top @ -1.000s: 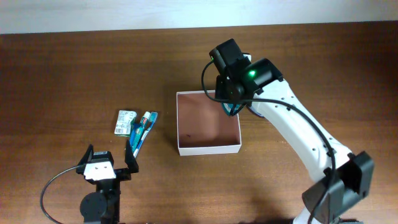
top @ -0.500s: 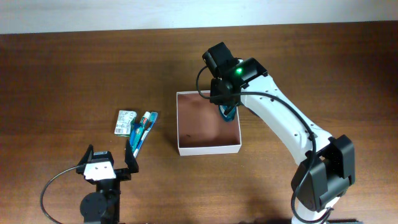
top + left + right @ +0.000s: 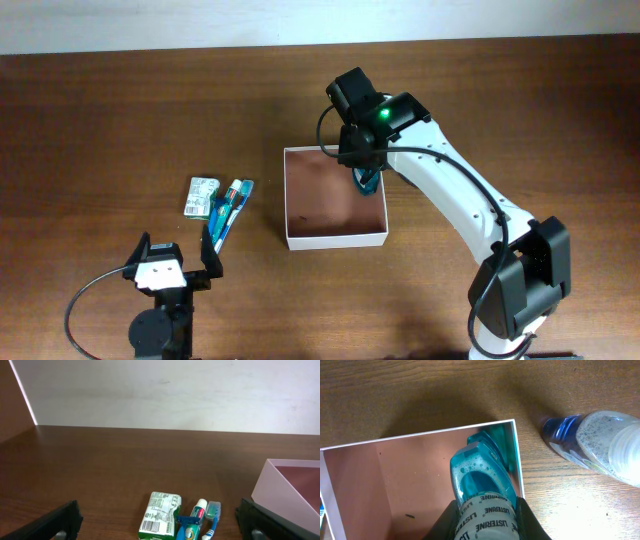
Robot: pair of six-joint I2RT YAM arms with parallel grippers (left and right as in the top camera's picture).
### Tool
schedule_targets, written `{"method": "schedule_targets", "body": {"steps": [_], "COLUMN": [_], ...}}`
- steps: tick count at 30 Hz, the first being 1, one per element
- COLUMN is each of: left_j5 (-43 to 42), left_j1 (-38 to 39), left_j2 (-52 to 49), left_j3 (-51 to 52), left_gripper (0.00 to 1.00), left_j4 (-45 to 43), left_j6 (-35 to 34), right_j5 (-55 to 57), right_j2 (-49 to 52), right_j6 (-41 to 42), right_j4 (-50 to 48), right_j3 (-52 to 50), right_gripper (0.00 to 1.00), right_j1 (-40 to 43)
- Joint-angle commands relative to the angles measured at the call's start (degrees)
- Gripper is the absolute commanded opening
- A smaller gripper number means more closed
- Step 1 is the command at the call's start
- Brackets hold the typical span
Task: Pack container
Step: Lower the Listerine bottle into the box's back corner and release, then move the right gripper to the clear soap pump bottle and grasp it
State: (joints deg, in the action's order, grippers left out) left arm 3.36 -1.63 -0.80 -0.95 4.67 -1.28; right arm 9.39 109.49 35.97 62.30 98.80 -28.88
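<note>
The container [image 3: 334,238] is a square shallow box with white walls and a reddish-brown floor, mid-table; it also shows in the right wrist view [image 3: 420,439] and at the left wrist view's right edge [image 3: 280,485]. My right gripper [image 3: 365,178] is shut on a teal Listerine bottle [image 3: 480,480], held bottom-down inside the box against its right wall. My left gripper [image 3: 170,262] is open and empty near the front left. A green packet [image 3: 201,195], a small tube [image 3: 195,517], a razor and a toothbrush [image 3: 228,210] lie just beyond it.
A clear bottle with blue base and speckled contents [image 3: 600,442] stands on the table just outside the box's right wall in the right wrist view. A pale wall runs along the table's far edge.
My right gripper has moved slightly down with the Listerine bottle, by the box's right wall. It has held still for the last half second. The left arm has not moved.
</note>
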Motion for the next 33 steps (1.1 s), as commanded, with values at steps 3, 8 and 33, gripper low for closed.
{"method": "schedule_targets", "body": {"steps": [3,8,33], "left_j5": [-0.6,-0.6,-0.6], "left_j1": [0.0,0.0,0.0], "left_j2": [0.5,0.5,0.5], "left_j3": [0.4,0.4,0.4], "left_gripper": [0.99,0.99,1.00], "left_j4": [-0.2,-0.2,-0.2], "left_j6": [0.7,0.7,0.7], "right_j5": [1.6,1.7,1.8], "right_j2": [0.3,0.3,-6.6], "right_j6": [0.6,0.6,-9.7], "right_j4": [-0.1,1.2,3.1], "right_j3": [1.6,1.6,6.3], "right_gripper": [0.20,0.20,0.68], "right_j1": [0.7,1.7,2.0]}}
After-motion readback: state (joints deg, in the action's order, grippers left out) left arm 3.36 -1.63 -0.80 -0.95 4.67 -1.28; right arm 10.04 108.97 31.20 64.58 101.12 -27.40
